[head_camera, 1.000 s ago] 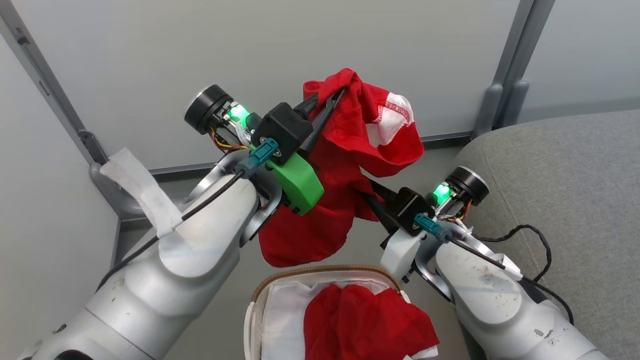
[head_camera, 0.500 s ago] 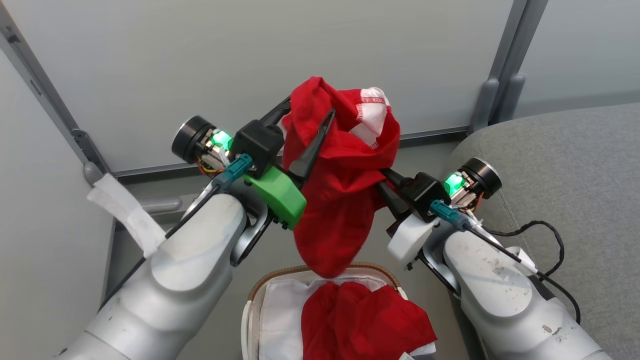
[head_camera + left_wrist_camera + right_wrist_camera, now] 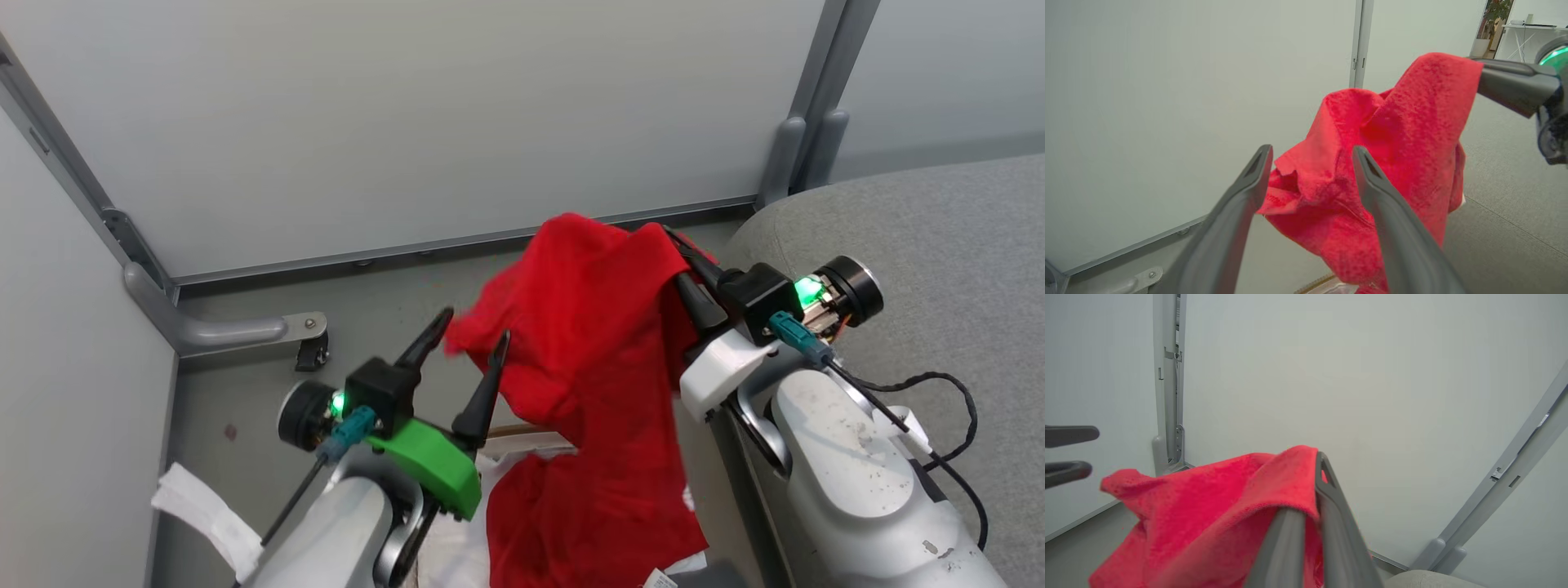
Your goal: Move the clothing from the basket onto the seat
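The biggest thing I see is the pale wall (image 3: 408, 122) across the top of my head camera, with the grey floor (image 3: 245, 392) under it. The seat (image 3: 939, 229) is the big grey cushion on my right side, and nothing red lies on it

Next is the hanging red garment (image 3: 588, 327). It is up in the air, above the basket and just beside the left edge of the seat. It hangs in a long fold from my right gripper. Its low end comes down to the second red garment (image 3: 596, 523), which lies in the basket on the side nearer the seat. I cannot tell where one red cloth ends and the other starts

The basket (image 3: 522, 430) stands on the floor near the left edge of the seat. I see just a bit of its brown rim and some of the white liner (image 3: 457, 555)

My right gripper (image 3: 682, 249) is pinched tight on the top of the hanging garment, and the cloth folds over its fingers. My left gripper (image 3: 475, 325) has its fingers spread wide and holds nothing. A loose corner of the hanging garment is right by its tips, and I cannot tell if it touches them

Smallest is a little black wheel (image 3: 306, 351) on a metal foot by the wall
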You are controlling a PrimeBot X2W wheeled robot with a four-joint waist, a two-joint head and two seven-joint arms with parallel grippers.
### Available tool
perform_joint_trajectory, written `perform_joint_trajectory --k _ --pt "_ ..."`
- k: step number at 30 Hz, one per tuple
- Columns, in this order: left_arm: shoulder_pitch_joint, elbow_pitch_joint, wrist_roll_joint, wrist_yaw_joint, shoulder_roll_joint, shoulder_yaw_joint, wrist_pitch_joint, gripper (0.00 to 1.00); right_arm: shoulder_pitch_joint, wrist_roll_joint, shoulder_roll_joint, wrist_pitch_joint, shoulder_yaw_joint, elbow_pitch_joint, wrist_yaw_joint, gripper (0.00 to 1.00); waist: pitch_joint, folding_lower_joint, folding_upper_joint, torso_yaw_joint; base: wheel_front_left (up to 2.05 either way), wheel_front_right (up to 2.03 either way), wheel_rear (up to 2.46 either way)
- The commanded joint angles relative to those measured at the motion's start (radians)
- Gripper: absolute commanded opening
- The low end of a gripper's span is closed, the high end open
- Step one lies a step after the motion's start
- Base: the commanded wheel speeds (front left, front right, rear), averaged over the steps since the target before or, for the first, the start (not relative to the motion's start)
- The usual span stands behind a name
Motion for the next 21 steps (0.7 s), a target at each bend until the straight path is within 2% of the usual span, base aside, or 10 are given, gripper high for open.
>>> perform_joint_trajectory --k 1,13,21 --pt "0.033 -0.003 0.018 -0.007 -0.004 0.018 0.0 1.0 0.017 -0.011 -0.005 0.0 -0.013 -0.009 -0.001 0.0 0.002 0.0 0.0 -0.002 0.0 0.0 0.0" --pt "0.183 -0.016 0.124 -0.037 -0.067 0.139 -0.001 1.0 0.056 -0.028 -0.015 0.0 -0.073 -0.027 -0.001 0.0 0.003 0.0 0.0 -0.018 0.0 0.0 0.0" --pt "0.212 -0.044 0.164 -0.049 -0.091 0.169 -0.001 1.0 0.046 -0.042 -0.018 0.0 -0.118 -0.036 -0.001 0.0 0.019 0.0 0.0 -0.093 0.0 0.0 0.0"
